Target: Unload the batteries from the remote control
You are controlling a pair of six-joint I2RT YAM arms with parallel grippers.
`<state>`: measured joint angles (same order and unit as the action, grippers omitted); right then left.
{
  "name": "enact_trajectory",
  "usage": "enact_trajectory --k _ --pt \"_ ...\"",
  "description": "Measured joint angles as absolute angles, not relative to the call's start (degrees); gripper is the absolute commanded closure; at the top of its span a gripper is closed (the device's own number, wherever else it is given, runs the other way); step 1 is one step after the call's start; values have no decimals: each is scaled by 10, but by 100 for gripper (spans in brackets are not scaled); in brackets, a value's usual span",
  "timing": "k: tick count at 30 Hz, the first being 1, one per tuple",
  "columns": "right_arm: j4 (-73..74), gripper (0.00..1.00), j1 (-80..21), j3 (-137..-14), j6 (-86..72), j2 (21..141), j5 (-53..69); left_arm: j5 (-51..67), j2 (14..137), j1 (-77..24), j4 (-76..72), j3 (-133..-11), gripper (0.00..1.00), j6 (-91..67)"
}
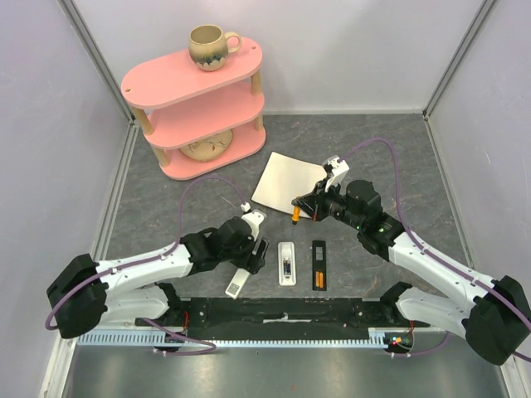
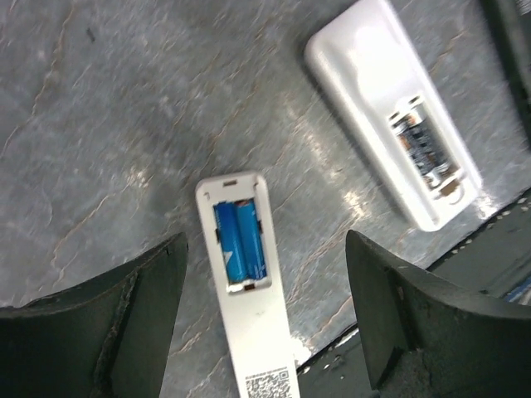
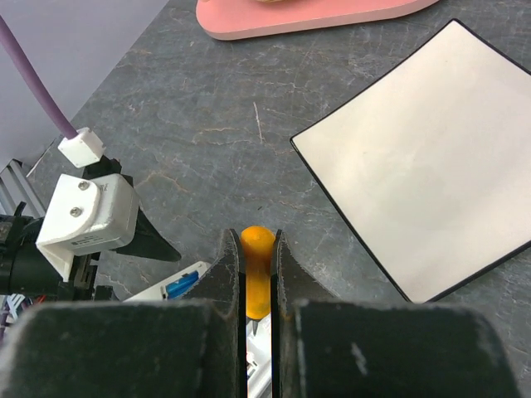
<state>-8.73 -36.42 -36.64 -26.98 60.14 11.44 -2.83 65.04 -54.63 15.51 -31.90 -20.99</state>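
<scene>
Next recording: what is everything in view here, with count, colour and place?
slim white plastic remote: 1, white, front, left of centre
blue cylindrical batteries: 2, blue, in its open compartment
wider white plastic remote: 1, white, centre, back open
black plastic remote: 1, black, right of that
orange cylindrical batteries: 2, orange, inside black remote
orange round-ended rod: 1, orange, gripped; battery or tool unclear
white square mat: 1, white, behind remotes
pink three-tier shelf: 1, pink, back left
beige ceramic mug: 1, beige, top tier
tan round dish: 1, tan, bottom tier
left end effector: 1, black, open above slim remote
right end effector: 1, black, shut on rod
</scene>
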Motion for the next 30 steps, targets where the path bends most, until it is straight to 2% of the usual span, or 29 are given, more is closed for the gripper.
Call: enact_trajectory --k 4,7,10,11,13,14,17,20,30 --pt "-84 100 -364 -366 -268 601 114 -55 652 -559 189 -319 18 -231" --pt "-84 100 -364 -366 -267 601 114 -59 669 -562 202 -324 24 -242" --pt "-84 100 -364 -366 -265 600 114 -60 709 -564 210 -333 39 -251" --pt "-84 100 -364 -366 -264 600 114 -60 721 -565 211 -335 47 -253" --pt "-82 100 -364 -366 -263 599 112 -62 741 -565 213 -339 54 -256" --pt "-80 100 -364 -366 -263 599 109 -65 748 -565 212 -344 66 -257" --pt "-71 100 -364 -367 -260 595 90 -64 757 -566 212 -352 86 -258" --pt "-57 100 -363 -367 -257 593 70 -66 763 -568 216 -360 97 -255" --pt "-37 100 -353 -385 -252 593 55 -75 846 -539 157 -479 98 -117"
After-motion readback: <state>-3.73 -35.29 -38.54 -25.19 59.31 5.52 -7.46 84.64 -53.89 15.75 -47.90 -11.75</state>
